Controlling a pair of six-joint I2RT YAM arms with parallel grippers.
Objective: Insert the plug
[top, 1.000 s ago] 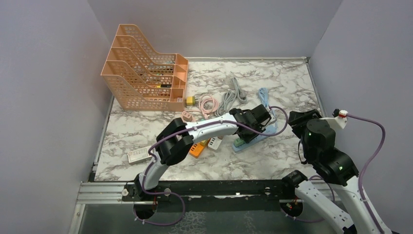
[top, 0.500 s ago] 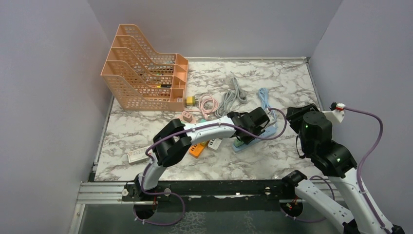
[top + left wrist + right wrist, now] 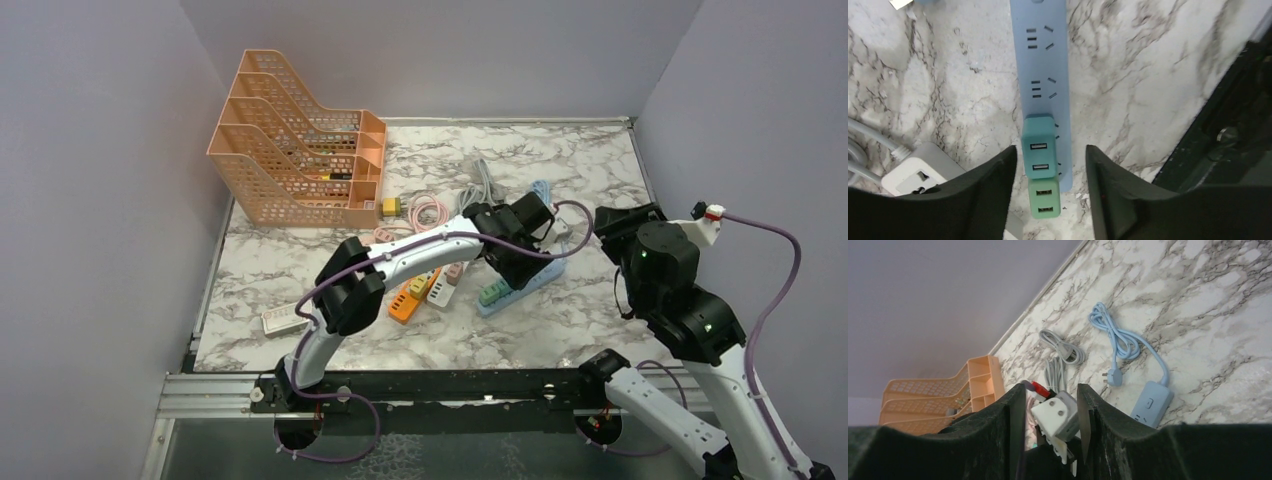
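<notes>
Hovers with left gripper (image 3: 1050, 150), jaws apart, above teal plug (image 3: 1038, 152) seated at the near end of blue power strip (image 3: 1040, 75); green plug (image 3: 1044, 198) touching it. Holds right gripper (image 3: 1050, 390) spread, empty, right of strip.

Half a second ago my left gripper (image 3: 1050, 150) sat low over the near end of the blue power strip (image 3: 535, 272). It has since drawn back toward the upper part of the top view, and the green plugs (image 3: 493, 292) on the strip now show clear of it. That arm's elbow has stayed about where it was. My right gripper (image 3: 622, 217) has risen a little.
</notes>
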